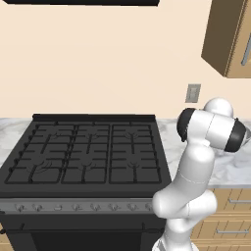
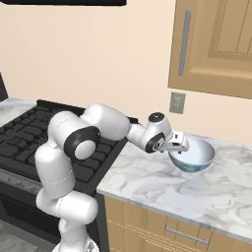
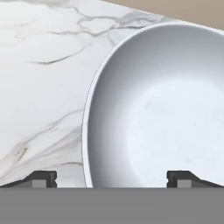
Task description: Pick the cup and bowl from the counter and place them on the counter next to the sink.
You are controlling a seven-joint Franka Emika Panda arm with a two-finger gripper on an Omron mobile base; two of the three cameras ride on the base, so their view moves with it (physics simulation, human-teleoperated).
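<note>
A bowl [image 2: 196,156], pale blue-grey outside and white inside, stands on the marble counter [image 2: 147,177] to the right of the stove. My arm reaches across to it, and the gripper [image 2: 180,146] hangs low over the bowl's left rim. In the hand view the gripper [image 3: 111,179] is open. The bowl [image 3: 166,109] has its left rim running down between the two fingertips [image 3: 41,179], with bare counter [image 3: 43,65] to the left. Nothing is held. The cup and the sink are out of view.
The black gas stove [image 2: 29,129] [image 1: 83,152] lies to the left of the counter stretch. A wall outlet [image 2: 177,102] and a wooden upper cabinet [image 2: 216,44] are behind and above the bowl. Drawers with metal handles [image 2: 182,235] sit under the counter.
</note>
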